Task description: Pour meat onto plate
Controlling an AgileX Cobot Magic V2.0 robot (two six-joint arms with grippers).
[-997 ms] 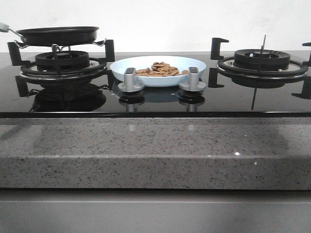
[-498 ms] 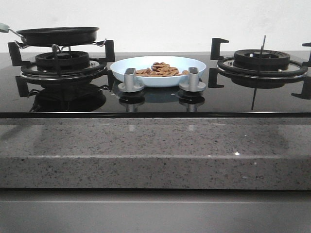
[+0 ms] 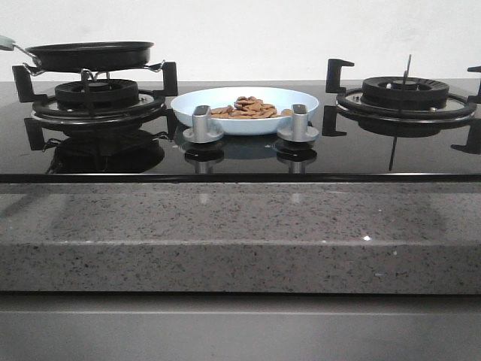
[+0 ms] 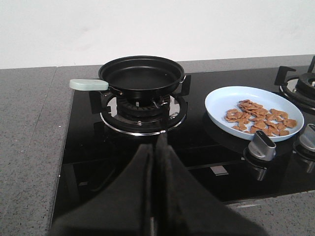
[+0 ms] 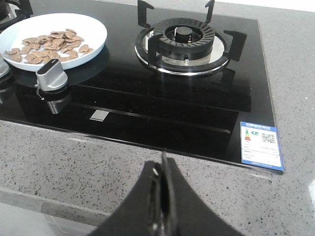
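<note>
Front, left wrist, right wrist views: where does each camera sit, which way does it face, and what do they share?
Front view: low at the counter edge, facing forward across the stove; no robot part shows.
Left wrist view: above the counter's left side, looking at the frying pan on its burner; the left gripper shows, jaws shut.
Right wrist view: above the right side, looking at the bare right burner; the right gripper shows, jaws shut.
All three share the plate holding the meat.

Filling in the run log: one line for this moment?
meat: on plate | pan: empty, on left burner | left gripper: shut | right gripper: shut
</note>
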